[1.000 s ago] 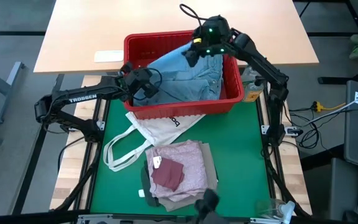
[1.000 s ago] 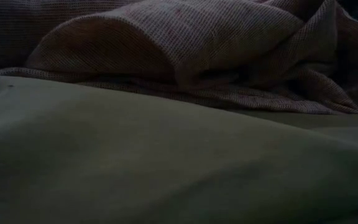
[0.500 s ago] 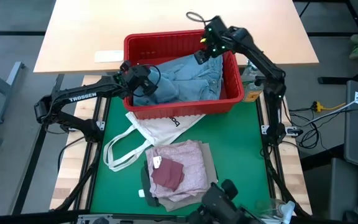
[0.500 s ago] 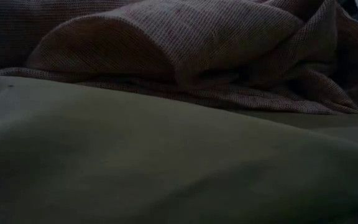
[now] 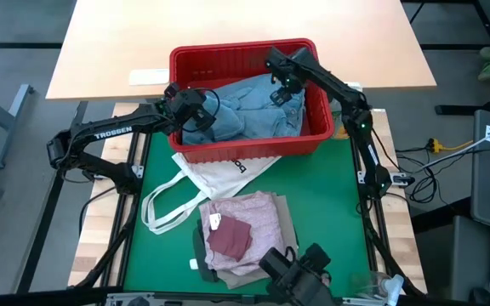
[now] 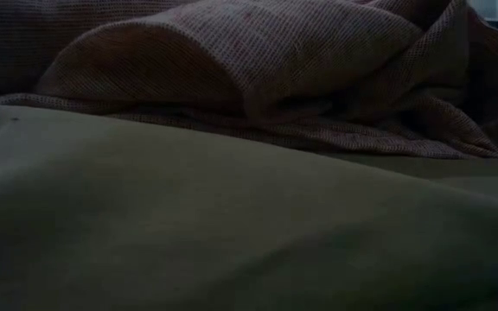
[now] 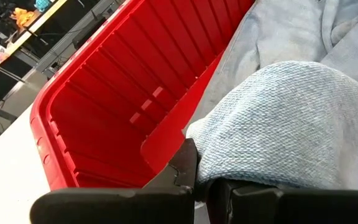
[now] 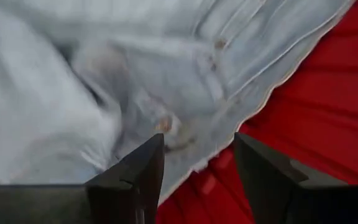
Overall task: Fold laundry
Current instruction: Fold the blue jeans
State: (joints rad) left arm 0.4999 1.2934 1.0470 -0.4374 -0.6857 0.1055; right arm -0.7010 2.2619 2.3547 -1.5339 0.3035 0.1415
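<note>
So far, a mottled pink top (image 5: 247, 223) lies folded with other garments on the green worktop (image 5: 326, 191). Light blue denim jeans (image 5: 249, 115) remain in the red plastic basket (image 5: 249, 56), unfolded; left gripper (image 5: 185, 116) pinches them, right gripper (image 5: 282, 88) hovers, fingers wide.

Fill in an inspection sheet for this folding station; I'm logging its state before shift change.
Surface: green mat on the table, mostly bare on its right side.
Job's things: light blue jeans bunched in the red basket; pink top stacked on other garments at the mat's near edge.
Clutter: white tote bag lying between basket and stack.
Grippers: left claw shut on the jeans at the basket's left wall; right claw open above the jeans.
Cables: yellow plug right of the table.
Surroundings: wooden tabletop behind the basket.
</note>
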